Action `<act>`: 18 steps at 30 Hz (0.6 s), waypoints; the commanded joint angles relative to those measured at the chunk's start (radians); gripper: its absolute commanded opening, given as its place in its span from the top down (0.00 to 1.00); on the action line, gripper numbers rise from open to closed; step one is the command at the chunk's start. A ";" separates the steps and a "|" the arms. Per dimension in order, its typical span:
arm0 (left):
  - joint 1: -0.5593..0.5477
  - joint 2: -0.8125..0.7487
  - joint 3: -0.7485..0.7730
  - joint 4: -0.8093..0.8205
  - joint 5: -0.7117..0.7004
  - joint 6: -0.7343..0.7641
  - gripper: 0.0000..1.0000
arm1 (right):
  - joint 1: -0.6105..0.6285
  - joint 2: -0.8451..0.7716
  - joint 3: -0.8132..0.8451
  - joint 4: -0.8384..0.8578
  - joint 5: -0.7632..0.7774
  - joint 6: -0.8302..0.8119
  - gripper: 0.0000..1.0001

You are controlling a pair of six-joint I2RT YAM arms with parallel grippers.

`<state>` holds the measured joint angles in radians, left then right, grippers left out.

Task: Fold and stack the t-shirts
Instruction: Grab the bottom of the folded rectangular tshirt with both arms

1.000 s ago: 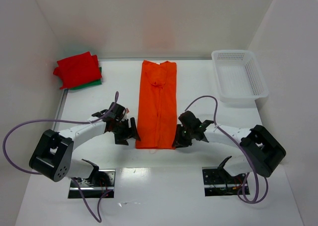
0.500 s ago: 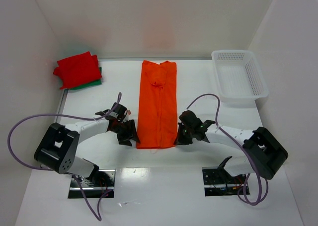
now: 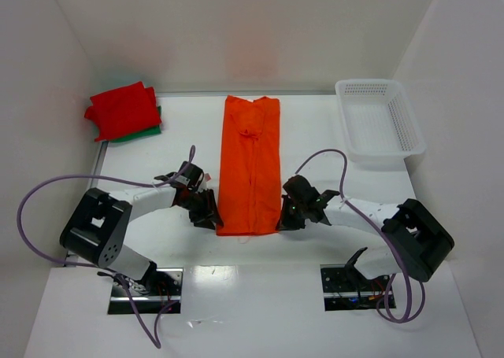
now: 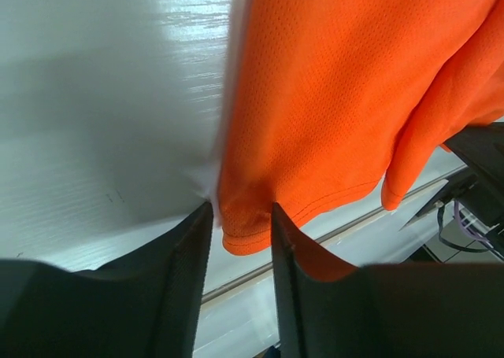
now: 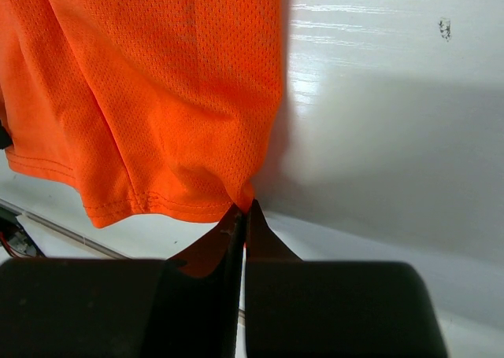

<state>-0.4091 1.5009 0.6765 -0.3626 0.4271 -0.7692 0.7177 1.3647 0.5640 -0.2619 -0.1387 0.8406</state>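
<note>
Orange t-shirt [image 3: 249, 165] lies flat on the white surface [image 3: 331, 138], folded into a long narrow strip that runs from near to far down the middle. Its collar end is far and its hem is near.

Your left fingers [image 3: 206, 214] sit at the near left corner of the hem. In the left wrist view these fingers [image 4: 189, 263] stand apart, with the stitched corner of the orange cloth [image 4: 331, 98] filling the gap between them. You cannot tell from here whether they press the cloth or only bracket it.

Your right fingers [image 3: 285, 219] are at the near right corner. In the right wrist view the fingers [image 5: 213, 252] are clenched together, with the tip of the orange hem [image 5: 142, 83] pinched between their ends. That corner looks drawn up slightly off the surface.

Both arms reach inward from their bases, one on each side of the strip.

At the far left corner, a folded red t-shirt [image 3: 122, 110] rests on top of a green t-shirt [image 3: 146, 131], whose edge shows only along the near right side.

A white perforated basket [image 3: 378, 83] sits at the far right, well apart from the orange strip.
</note>
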 commanded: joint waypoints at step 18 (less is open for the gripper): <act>-0.023 -0.080 0.023 -0.064 -0.011 -0.041 1.00 | 0.009 -0.013 0.088 -0.043 0.024 0.006 1.00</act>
<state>-0.4286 1.4742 0.6758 -0.3855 0.4202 -0.7937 0.7177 1.3655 0.6025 -0.2771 -0.1375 0.8410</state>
